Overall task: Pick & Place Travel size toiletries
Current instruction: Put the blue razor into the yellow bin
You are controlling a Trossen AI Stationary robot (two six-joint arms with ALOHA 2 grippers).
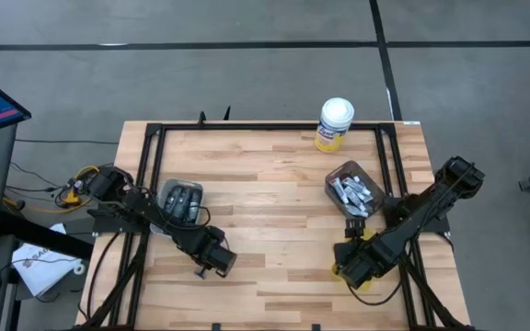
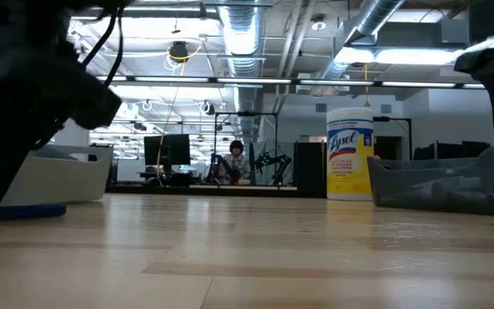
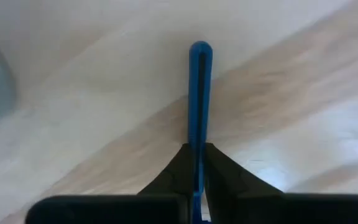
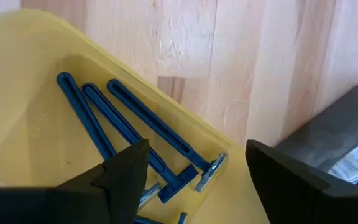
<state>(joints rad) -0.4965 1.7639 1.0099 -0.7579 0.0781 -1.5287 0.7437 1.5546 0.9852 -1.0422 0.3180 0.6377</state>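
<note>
1. The left arm is reaching from the table's left edge toward the middle front, bent low, its wrist close to the surface.
2. The left gripper [image 1: 202, 269] is clamping its fingers [image 3: 219, 171] together.
3. The right arm is slanting down from the right edge toward the front.
4. The right gripper [image 4: 194, 171] is hanging with its fingers spread wide apart.

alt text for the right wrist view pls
The open right gripper hovers over a yellow bin holding three blue razors lying side by side on the wooden table. A grey bin of small tubes shows at the edge.
</note>
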